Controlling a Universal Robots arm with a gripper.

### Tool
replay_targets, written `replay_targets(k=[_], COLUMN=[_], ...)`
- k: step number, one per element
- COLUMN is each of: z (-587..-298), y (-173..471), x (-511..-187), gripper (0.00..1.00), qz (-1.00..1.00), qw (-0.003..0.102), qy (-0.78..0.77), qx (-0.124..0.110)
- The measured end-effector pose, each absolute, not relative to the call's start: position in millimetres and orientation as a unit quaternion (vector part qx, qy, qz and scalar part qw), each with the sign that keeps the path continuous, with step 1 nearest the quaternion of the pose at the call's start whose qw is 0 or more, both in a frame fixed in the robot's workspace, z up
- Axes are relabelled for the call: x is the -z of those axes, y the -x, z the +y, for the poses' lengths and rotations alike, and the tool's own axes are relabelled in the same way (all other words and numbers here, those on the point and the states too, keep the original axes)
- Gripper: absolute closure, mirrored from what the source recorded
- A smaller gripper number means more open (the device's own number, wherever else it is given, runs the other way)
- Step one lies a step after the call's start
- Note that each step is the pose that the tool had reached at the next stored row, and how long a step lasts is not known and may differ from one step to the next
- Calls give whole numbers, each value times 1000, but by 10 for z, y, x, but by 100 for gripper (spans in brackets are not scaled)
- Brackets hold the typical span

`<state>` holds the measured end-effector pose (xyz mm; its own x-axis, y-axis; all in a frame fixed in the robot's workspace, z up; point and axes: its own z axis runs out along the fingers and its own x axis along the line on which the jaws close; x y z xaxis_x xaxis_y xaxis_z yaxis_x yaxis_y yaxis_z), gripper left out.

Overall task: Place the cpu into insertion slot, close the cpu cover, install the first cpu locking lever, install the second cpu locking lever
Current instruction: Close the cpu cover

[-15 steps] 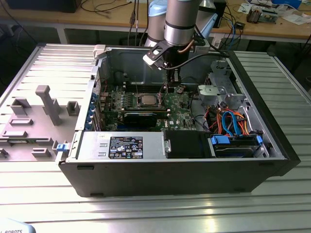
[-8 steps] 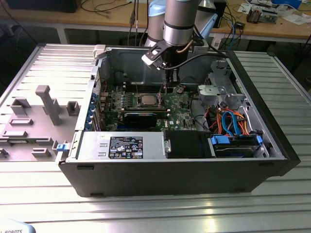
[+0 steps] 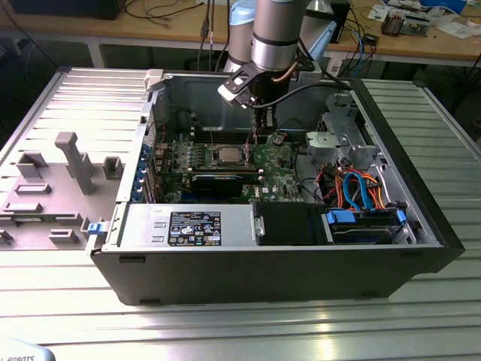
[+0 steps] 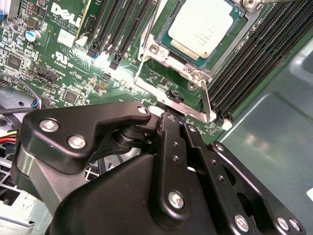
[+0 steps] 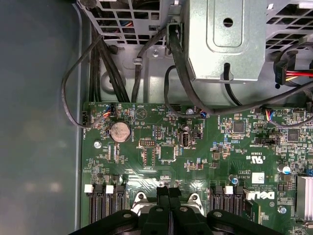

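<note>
The cpu (image 4: pixel 205 27), a square chip with a dull silver top, lies in the insertion slot (image 4: pixel 194 74) on the green board. The cpu cover (image 4: pixel 152 49), a shiny frame, lies flat around it. A thin metal locking lever (image 4: pixel 207 98) runs along the socket's edge and ends near my fingertips. In the exterior view the cpu (image 3: pixel 228 156) sits mid-board. My gripper (image 3: pixel 259 135) hangs just to the exterior view's right of it. In both wrist views the black gripper (image 4: pixel 178 122) (image 5: pixel 168 190) has its fingers pressed together, with nothing visible between them.
Black memory slots (image 4: pixel 249 63) flank the socket. A metal drive bracket (image 5: pixel 225 39) and black cables (image 5: pixel 181 63) stand beyond the board. The power supply (image 3: pixel 188 226) and a drive bay with blue and orange cables (image 3: pixel 361 195) fill the case front. A grey fixture (image 3: pixel 71 162) lies at the exterior view's left.
</note>
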<state>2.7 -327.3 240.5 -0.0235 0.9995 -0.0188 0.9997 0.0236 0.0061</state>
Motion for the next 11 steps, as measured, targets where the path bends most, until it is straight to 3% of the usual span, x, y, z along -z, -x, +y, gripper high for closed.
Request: replay_targets(k=[11], z=[-3273], y=[-3], x=[-2405], gripper=[89], qz=[715], qw=[9], qy=[-699], qx=[5])
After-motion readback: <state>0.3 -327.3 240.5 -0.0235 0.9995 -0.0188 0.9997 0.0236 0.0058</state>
